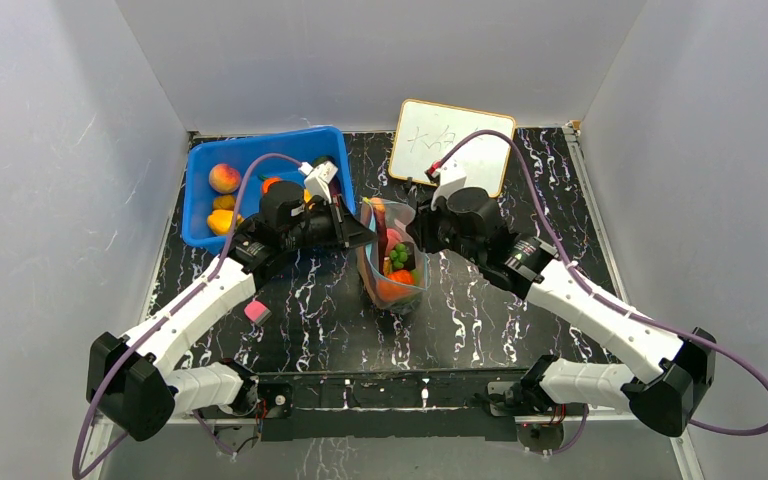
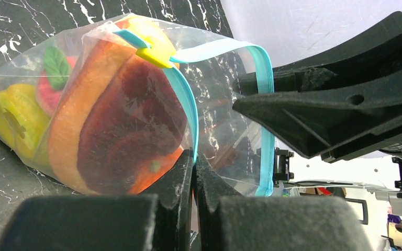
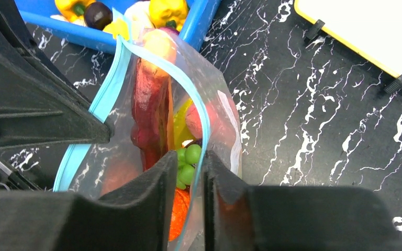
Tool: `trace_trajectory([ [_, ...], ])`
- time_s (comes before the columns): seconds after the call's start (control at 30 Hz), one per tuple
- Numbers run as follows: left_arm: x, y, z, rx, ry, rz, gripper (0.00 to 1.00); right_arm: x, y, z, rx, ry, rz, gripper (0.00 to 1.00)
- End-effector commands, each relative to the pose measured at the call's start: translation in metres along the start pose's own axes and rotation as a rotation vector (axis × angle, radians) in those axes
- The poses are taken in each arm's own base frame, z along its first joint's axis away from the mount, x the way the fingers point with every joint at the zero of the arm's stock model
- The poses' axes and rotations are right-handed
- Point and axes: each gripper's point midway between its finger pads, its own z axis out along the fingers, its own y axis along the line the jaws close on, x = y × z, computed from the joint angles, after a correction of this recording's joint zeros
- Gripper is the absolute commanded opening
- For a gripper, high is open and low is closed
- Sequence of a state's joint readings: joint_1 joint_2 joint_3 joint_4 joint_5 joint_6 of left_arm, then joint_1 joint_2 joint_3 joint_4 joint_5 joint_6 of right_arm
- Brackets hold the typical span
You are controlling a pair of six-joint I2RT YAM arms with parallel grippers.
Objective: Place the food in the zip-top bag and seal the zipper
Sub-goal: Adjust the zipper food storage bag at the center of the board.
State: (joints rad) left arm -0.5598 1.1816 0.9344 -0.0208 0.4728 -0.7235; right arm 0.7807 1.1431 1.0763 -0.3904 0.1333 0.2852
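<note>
Clamping the clear crinkly plastic zip-top bag [image 1: 392, 265] with the left pincer [image 2: 194, 163], jaws pressed fully together on one half of the thin blue-teal zipper strip [image 2: 187, 107] along its mouth. Holding that bag upright at the middle of the black white-veined table [image 1: 500, 320], just beside the near right corner of the blue plastic bin [image 1: 260, 138] and between both arms. Reaching in from the opposite side with the right pincer [image 3: 191, 159], jaws only narrowly apart, with the other half of the strip in the gap; not being able to tell contact from a near miss there. Gaping at the mouth, with both halves of the strip spreading apart from a small yellow slider [image 2: 155, 56] at the far end. Showing through the film a long orange-and-dark-red slice [image 2: 120, 136] standing on end, a yellow piece [image 2: 10, 120], a red piece with a green leaf [image 2: 52, 78], a cluster of small green round fruit [image 3: 187, 161] and an orange piece [image 3: 179, 217] lower down. Finding more toy food lying in the bin, a peach [image 1: 224, 177] among it. Noting a small pink cube [image 1: 257, 311] on the table beside the left forearm and a white yellow-framed board [image 1: 452, 145] at the table's back.
</note>
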Motion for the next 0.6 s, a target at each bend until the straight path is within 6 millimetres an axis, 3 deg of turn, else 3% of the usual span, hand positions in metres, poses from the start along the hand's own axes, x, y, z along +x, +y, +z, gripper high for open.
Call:
trace_trajectory([
  [0.0,-0.010,-0.023,-0.008,0.079,-0.042,0.022,0.00,-0.023,0.009,-0.010,-0.044,-0.053,-0.026,0.26],
  [0.17,-0.014,-0.023,-0.009,0.072,-0.061,0.023,0.00,-0.030,0.015,-0.012,-0.074,-0.061,-0.038,0.47],
  [0.43,-0.018,-0.021,-0.008,0.059,-0.086,0.015,0.00,-0.027,0.049,-0.017,-0.248,0.005,-0.008,0.67],
  [0.57,-0.022,-0.020,-0.008,0.048,-0.106,0.010,0.00,-0.021,0.055,-0.017,-0.274,0.043,0.008,0.74],
])
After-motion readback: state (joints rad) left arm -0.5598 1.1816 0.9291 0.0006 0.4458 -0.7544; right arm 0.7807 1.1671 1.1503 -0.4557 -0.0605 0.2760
